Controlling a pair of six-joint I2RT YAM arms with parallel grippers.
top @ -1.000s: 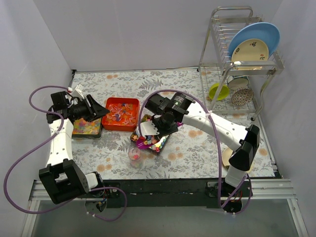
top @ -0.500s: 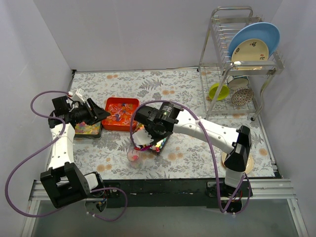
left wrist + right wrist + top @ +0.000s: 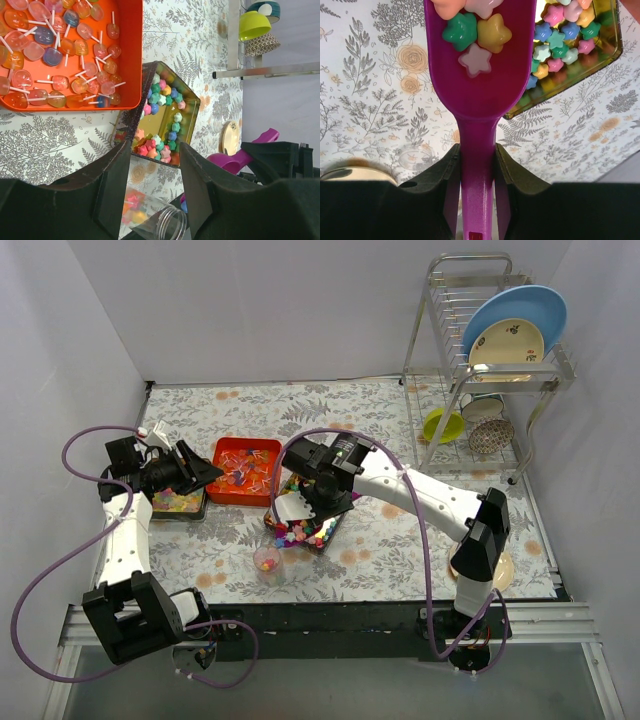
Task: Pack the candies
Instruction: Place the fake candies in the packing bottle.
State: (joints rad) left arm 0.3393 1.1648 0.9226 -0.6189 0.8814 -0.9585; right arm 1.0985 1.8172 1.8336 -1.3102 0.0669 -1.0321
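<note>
Clamped tight on the handle of the purple scoop [image 3: 480,75], my right gripper [image 3: 477,160] held it almost level at the edge of the gold tin [image 3: 616,47]. A few star-shaped candies [image 3: 477,37] lay in its bowl and many more lay in the tin itself. The small clear jar [image 3: 267,561] stood just beside the tin, on its near side toward my bases, with some candies already in it and nobody holding it. My left gripper [image 3: 154,150] hung open and empty well away from the tin, out past the orange tray [image 3: 132,60] of lollipops. The load sat loose on a smooth, shallow bowl, so I judged that any tilt or jerk on the way from the tin would roll stars onto the table. The jar's mouth looked narrower than the scoop's lip, so a quick pour would likely send pieces down its outside. The jar also looked light, and with my other hand so far from the tin, a nudge from the scoop could tip it and spill what was packed.
</note>
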